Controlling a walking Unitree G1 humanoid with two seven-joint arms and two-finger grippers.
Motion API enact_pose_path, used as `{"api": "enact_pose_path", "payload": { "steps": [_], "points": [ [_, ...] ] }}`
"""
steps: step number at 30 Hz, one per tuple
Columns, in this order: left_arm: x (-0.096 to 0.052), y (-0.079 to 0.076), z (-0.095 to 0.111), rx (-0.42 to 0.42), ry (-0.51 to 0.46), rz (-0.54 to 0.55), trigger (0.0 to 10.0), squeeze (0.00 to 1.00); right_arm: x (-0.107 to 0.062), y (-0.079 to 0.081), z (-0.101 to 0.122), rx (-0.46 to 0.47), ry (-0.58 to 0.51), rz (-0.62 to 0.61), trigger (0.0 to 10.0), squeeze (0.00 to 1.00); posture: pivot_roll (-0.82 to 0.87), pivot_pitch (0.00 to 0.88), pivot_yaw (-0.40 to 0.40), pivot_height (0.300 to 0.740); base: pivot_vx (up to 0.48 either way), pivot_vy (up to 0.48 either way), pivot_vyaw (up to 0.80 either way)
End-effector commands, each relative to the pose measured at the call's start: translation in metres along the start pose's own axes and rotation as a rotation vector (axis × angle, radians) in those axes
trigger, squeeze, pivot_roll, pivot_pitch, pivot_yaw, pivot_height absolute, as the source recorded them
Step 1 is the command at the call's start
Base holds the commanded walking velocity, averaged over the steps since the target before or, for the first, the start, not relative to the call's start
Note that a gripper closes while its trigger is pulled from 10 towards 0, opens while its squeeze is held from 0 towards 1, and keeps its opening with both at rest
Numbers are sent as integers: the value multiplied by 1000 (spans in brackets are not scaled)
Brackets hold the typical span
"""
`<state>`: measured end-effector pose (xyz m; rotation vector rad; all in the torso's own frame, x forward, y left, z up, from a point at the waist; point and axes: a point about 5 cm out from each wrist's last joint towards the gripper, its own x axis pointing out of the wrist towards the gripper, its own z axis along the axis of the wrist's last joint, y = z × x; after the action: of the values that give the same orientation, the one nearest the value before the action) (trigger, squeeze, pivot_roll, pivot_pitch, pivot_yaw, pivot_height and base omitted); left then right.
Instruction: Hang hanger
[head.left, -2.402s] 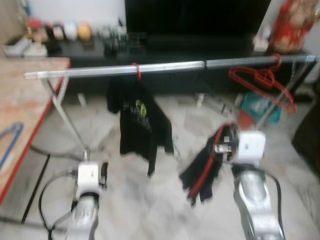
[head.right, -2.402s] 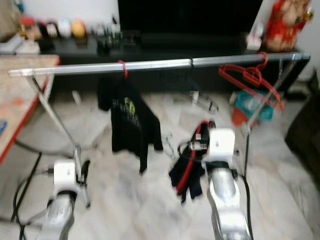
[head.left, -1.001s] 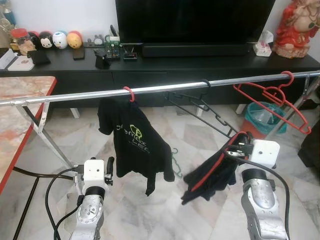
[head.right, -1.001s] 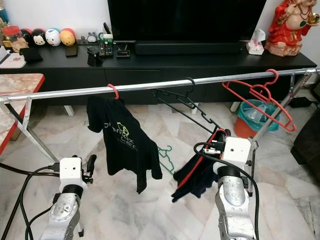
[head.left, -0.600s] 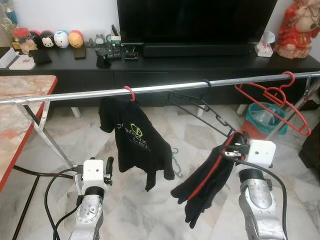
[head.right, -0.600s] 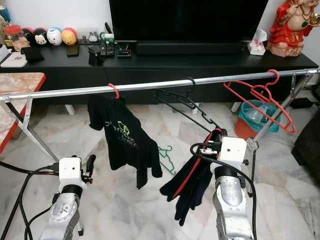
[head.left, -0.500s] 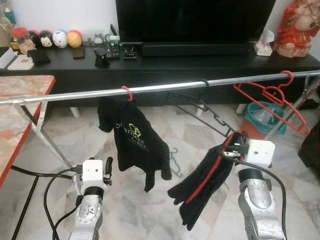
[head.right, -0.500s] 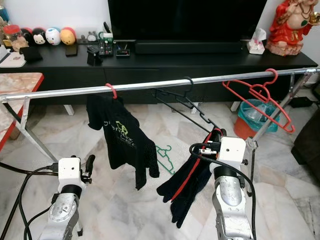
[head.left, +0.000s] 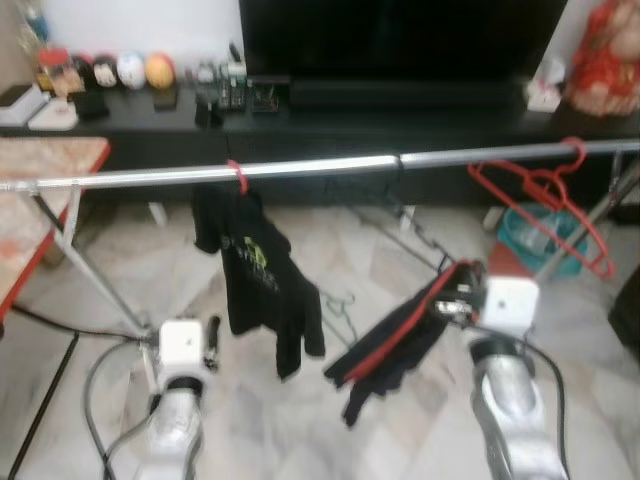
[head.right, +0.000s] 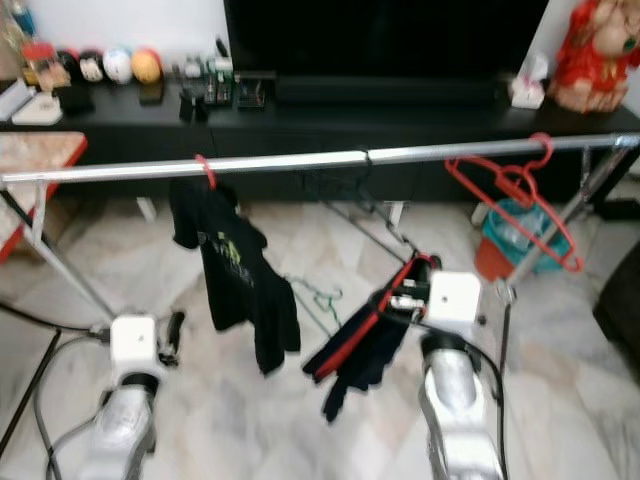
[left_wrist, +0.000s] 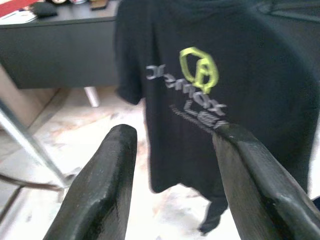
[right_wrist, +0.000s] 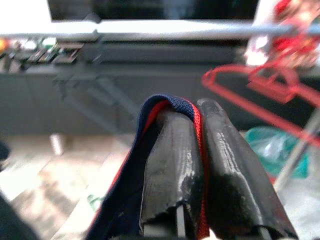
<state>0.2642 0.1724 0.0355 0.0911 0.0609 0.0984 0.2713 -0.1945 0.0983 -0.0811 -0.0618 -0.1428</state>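
Observation:
A silver clothes rail (head.left: 300, 168) crosses the view at chest height. On it hangs a black T-shirt (head.left: 255, 270) with a green logo on a red hanger. Below the rail, right of centre, my right gripper (head.left: 455, 292) is shut on a dark garment (head.left: 390, 345) with red trim, which trails down to the left. In the right wrist view the fingers (right_wrist: 172, 155) pinch the garment's blue cloth and red trim, with the rail (right_wrist: 175, 30) above and beyond. My left gripper (left_wrist: 175, 132) is open and low, facing the T-shirt (left_wrist: 210, 90).
An empty black hanger (head.left: 410, 215) and empty red hangers (head.left: 545, 195) hang further right on the rail. Behind stand a black TV console (head.left: 330, 115), a teal bin (head.left: 525, 235) and a red statue (head.left: 600, 55). A red-edged table (head.left: 45, 190) is at left. The rail's slanted leg (head.left: 95, 270) stands front left.
The whole picture has shifted and blurred, so the camera is moving. The dark garment in my right gripper has swung out leftward and hangs less low. The left arm has moved a little too.

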Motion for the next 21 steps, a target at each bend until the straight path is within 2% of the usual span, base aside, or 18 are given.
{"api": "enact_pose_path", "payload": {
  "steps": [1, 21],
  "points": [
    [0, 9, -2, 17, 14, 23, 10000, 0, 2, 2, 10, 24, -51, -3, 10000, 0, -27, 59, -23, 740, 0, -319, 0],
    [-1, 9, -2, 18, 12, 24, 10000, 0, 2, 1, 11, 27, -56, -7, 10000, 0, -24, 66, -25, 740, 0, -320, 0]
  ]
}}
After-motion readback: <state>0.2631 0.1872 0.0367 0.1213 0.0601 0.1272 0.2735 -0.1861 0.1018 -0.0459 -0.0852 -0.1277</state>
